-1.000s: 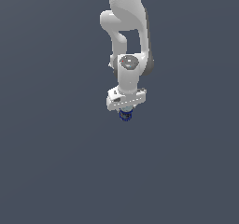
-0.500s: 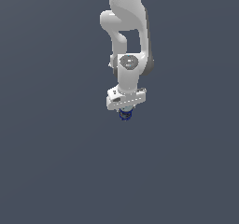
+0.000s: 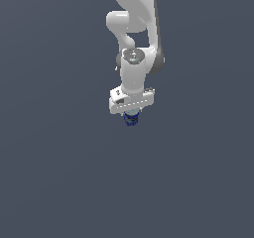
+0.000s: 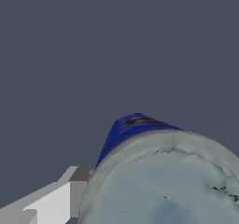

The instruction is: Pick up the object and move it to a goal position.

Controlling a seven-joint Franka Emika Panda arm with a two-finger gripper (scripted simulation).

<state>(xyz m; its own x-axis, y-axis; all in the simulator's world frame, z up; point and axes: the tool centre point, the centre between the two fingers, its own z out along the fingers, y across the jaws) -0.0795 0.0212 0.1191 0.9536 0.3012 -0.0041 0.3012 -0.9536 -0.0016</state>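
Can [image 3: 131, 119] directly beneath tool [image 3: 131, 116]

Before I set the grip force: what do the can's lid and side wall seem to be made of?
The can looks like thin metal, though a render leaves that open. Its lid is pale grey, dull and mottled, like unpainted tin. The side wall is glossy blue with a dark patch, like a printed label. The gripper sits over it in the exterior view.
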